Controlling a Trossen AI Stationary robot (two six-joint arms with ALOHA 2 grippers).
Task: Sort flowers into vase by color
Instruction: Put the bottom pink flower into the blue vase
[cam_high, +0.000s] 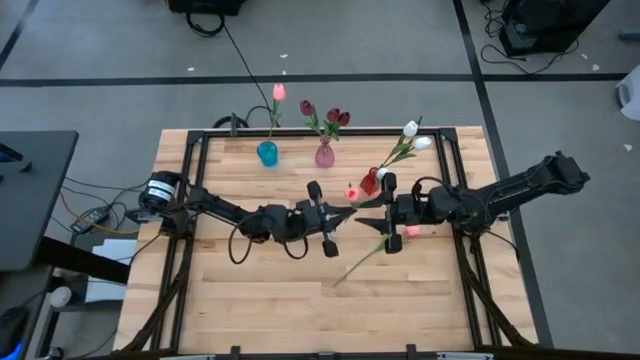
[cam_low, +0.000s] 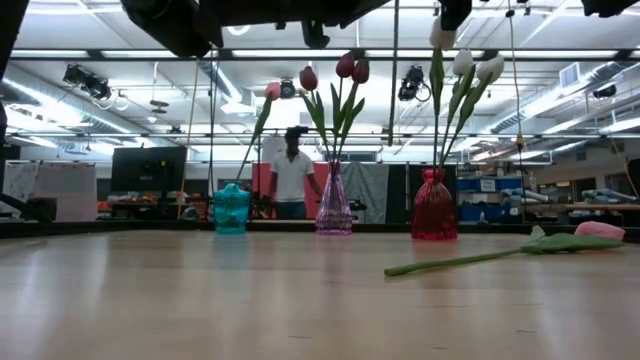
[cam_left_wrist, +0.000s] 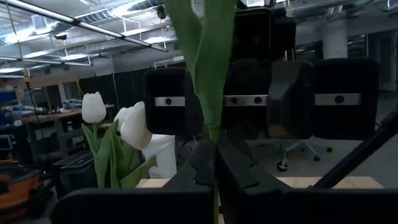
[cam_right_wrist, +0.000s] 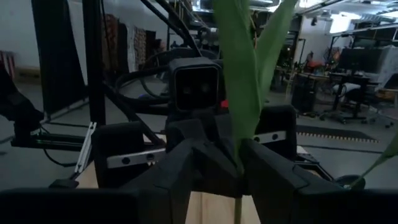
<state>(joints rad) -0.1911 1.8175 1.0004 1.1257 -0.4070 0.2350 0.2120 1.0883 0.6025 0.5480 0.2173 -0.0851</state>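
A pink tulip (cam_high: 352, 193) is held above the middle of the desk (cam_high: 250, 300) between two claws, its stem and leaves running roughly across from one arm to the other. The left claw (cam_high: 345, 212) is seen clamped shut on the stem, the green leaf rising straight up out of its fingertips in the left wrist view. The right claw (cam_high: 385, 212) faces it from just beside; in its own wrist view the same stem stands between its fingers, and how firmly they bear on it cannot be told. A handover in mid-air is judged to be the step in hand.

A second pink tulip (cam_low: 500, 252) lies flat on the desk below the right arm, its long stem slanting toward the near edge.

At the far edge, the teal vase (cam_high: 267, 153) already carries one pink flower, the purple vase (cam_high: 324, 155) the maroon ones, the red vase (cam_high: 370, 182) the white ones. The teal vase lies nearer the left arm.
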